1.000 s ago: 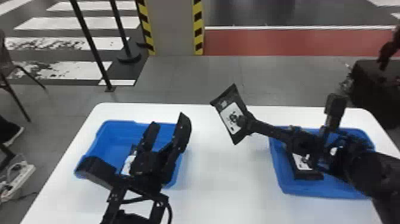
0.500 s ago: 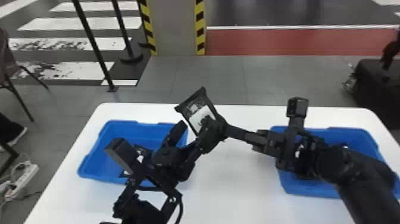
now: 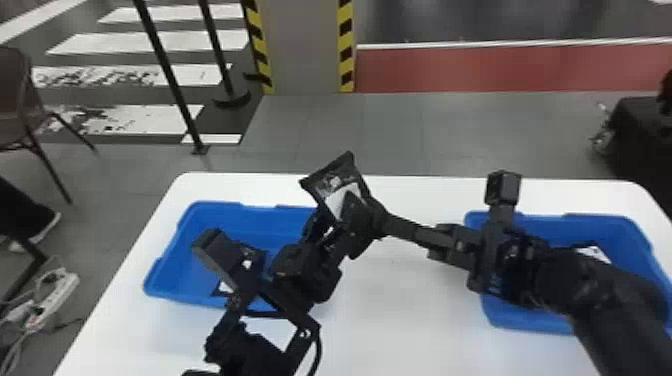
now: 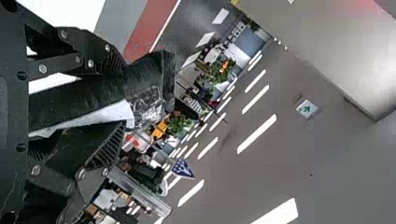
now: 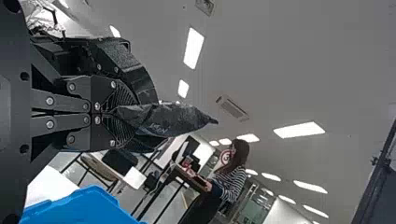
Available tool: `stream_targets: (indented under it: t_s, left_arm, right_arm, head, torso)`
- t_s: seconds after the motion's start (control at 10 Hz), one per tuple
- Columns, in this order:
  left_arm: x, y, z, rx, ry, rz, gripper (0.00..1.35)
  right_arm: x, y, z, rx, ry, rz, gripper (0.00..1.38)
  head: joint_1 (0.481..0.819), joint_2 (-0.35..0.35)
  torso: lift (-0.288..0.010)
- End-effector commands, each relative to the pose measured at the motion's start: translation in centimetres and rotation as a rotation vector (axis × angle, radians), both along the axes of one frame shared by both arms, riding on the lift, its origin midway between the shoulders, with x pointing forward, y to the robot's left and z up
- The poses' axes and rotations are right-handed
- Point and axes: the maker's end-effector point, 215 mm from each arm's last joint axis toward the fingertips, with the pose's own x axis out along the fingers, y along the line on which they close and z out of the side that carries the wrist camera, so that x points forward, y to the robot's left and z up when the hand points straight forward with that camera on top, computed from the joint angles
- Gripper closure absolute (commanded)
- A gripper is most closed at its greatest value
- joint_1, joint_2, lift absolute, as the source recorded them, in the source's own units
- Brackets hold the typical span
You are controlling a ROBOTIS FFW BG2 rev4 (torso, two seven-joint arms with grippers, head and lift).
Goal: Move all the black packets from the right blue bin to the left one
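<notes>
In the head view, the right gripper [image 3: 376, 219] is shut on a black packet [image 3: 327, 182] raised above the table's middle. The left gripper [image 3: 334, 226] meets it there, one finger on each side of the packet. Seen in the left wrist view, the left gripper [image 4: 117, 95] is open around the packet [image 4: 148, 72]. The right wrist view has the right gripper [image 5: 122, 113] pinching one end of the packet [image 5: 180, 117]. Partly hidden by the arms, a packet [image 3: 226, 288] lies in the left blue bin [image 3: 200, 250] and another [image 3: 595, 254] in the right blue bin [image 3: 625, 235].
Both bins stand on a white table [image 3: 410, 300], with bare tabletop between them. The left arm crosses the left bin's front right part, and the right arm hangs over the right bin. A chair [image 3: 17, 100] and a power strip [image 3: 55, 295] are on the floor at left.
The right gripper has carried the packet leftward. My left gripper has turned and moved right, up to the packet, its fingers now around it.
</notes>
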Motion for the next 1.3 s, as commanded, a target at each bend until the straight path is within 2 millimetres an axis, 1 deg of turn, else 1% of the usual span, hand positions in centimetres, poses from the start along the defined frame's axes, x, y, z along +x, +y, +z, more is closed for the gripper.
stream_targets:
  t_s: [0.0, 0.1, 0.3, 0.4, 0.5, 0.6, 0.7, 0.8, 0.9, 1.0, 1.1, 1.2]
  left_arm:
    - [0.2, 0.9, 1.0, -0.003, -0.034, 0.031, 1.21]
    - [0.2, 1.0, 1.4, 0.007, -0.047, 0.037, 1.21]
    - [0.0, 1.4, 1.2, 0.009, -0.049, 0.050, 1.21]
    - [0.0, 2.1, 1.8, 0.007, -0.067, 0.077, 1.21]
    - [0.1, 3.4, 2.3, 0.007, -0.086, 0.122, 1.21]
    - [0.3, 6.1, 2.5, 0.050, -0.104, 0.209, 1.21]
    - [0.3, 10.1, 1.7, 0.194, -0.107, 0.327, 1.21]
    - [0.2, 13.5, -0.4, 0.382, -0.072, 0.401, 1.21]
    - [0.0, 15.8, -2.6, 0.525, -0.020, 0.446, 1.21]
    - [-0.6, 17.4, -4.3, 0.624, 0.024, 0.479, 1.21]
    - [-1.0, 18.0, -5.3, 0.668, 0.051, 0.504, 1.21]
    - [-1.3, 18.7, -5.9, 0.712, 0.073, 0.535, 1.17]
  right_arm:
    - [0.4, -0.2, -0.1, 0.001, 0.000, -0.013, 1.17]
    - [0.5, -0.3, -0.1, 0.002, -0.002, -0.019, 1.17]
    - [0.7, -0.2, -0.6, -0.013, 0.001, -0.032, 1.09]
    - [0.9, -0.4, -0.9, -0.020, -0.002, -0.051, 0.89]
    - [1.4, -1.0, -1.5, -0.033, 0.000, -0.085, 0.44]
    - [2.3, -3.1, -2.7, -0.119, -0.043, -0.167, 0.10]
    - [2.7, -4.9, -4.1, -0.226, -0.071, -0.242, 0.07]
    - [2.3, -5.9, -5.3, -0.289, -0.072, -0.278, 0.14]
    - [1.7, -7.1, -6.4, -0.345, -0.054, -0.315, 0.17]
    - [1.0, -8.5, -7.6, -0.412, -0.015, -0.360, 0.18]
    - [0.6, -10.4, -8.4, -0.492, 0.001, -0.426, 0.18]
    - [0.7, -12.0, -8.8, -0.554, 0.007, -0.481, 0.18]
  head:
    - [0.695, 0.120]
    - [0.695, 0.124]
    - [0.695, 0.128]
    - [0.695, 0.131]
    - [0.695, 0.134]
    - [0.695, 0.142]
    - [0.695, 0.152]
    - [0.695, 0.160]
    - [0.695, 0.181]
    - [0.695, 0.203]
    - [0.695, 0.215]
    - [0.695, 0.214]
  torso:
    - [-0.110]
    - [-0.110]
    - [-0.110]
    - [-0.110]
    - [-0.110]
    - [-0.110]
    - [-0.110]
    - [-0.110]
    - [-0.110]
    - [-0.110]
    - [-0.110]
    - [-0.110]
